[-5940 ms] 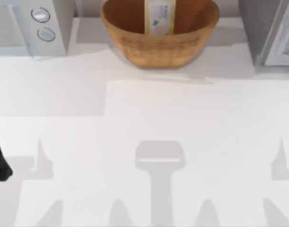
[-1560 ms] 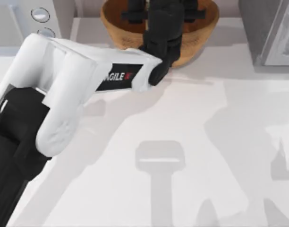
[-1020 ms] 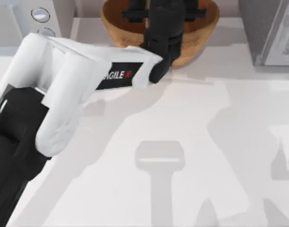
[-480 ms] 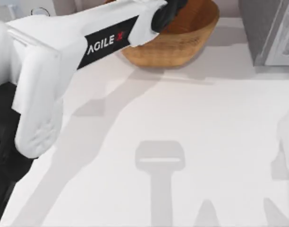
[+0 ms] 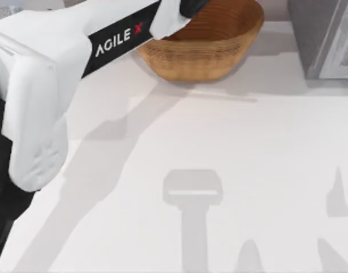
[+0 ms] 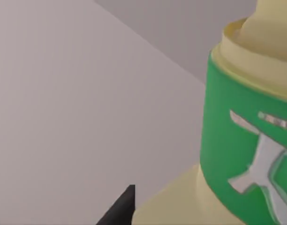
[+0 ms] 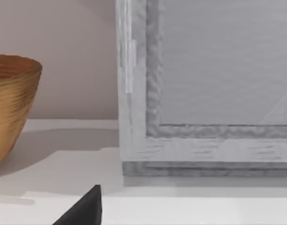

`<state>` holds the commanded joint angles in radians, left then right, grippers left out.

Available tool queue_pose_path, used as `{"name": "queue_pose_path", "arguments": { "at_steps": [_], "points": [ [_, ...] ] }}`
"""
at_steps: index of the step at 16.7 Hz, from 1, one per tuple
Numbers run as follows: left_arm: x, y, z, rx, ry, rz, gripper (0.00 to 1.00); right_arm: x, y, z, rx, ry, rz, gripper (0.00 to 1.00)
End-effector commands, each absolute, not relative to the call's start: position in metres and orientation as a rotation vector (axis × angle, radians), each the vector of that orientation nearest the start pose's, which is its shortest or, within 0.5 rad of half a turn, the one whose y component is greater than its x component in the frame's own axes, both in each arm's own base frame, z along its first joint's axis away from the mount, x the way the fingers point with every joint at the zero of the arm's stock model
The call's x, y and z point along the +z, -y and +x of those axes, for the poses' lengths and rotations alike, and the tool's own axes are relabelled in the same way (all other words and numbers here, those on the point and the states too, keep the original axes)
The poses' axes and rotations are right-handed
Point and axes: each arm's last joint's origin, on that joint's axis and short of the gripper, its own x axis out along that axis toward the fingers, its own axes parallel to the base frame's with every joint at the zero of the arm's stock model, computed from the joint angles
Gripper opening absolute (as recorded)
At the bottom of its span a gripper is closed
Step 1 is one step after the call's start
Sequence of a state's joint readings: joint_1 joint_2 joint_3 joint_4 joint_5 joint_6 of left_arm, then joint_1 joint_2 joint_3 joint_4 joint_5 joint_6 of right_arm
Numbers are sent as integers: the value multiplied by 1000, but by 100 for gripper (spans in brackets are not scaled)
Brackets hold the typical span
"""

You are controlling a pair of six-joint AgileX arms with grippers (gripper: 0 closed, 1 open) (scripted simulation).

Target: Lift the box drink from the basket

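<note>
While the left arm [image 5: 77,51] reaches from the desk's [image 5: 248,159] left side over the basket [image 5: 202,54] at top centre, the part of the bowl that shows has only bare ribbed wicker. Left claw [image 6: 127,208] grips the drink [image 6: 246,154]: pale yellow w/ a green band & white mark, close to the wrist cam, plain wall behind, black tip touching its lower edge. Right claw [image 7: 87,208] sits low nr the desk, facing a grey unit [image 7: 218,70] right of the basket; can't tell its state.
</note>
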<state>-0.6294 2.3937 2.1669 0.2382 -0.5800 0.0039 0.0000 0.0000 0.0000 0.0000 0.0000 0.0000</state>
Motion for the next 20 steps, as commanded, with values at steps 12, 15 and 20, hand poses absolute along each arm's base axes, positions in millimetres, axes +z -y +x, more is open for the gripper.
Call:
{"name": "queue_pose_path", "arguments": {
  "at_steps": [12,15,20],
  "points": [
    [360,183,372,95,-41,22,0,160,1,106,0,0,0,100],
    [370,116,297,117,-25,10,0,160,1,106,0,0,0,100],
    [315,36,173,110,11,-4,0,160,1,106,0,0,0,100]
  ]
}}
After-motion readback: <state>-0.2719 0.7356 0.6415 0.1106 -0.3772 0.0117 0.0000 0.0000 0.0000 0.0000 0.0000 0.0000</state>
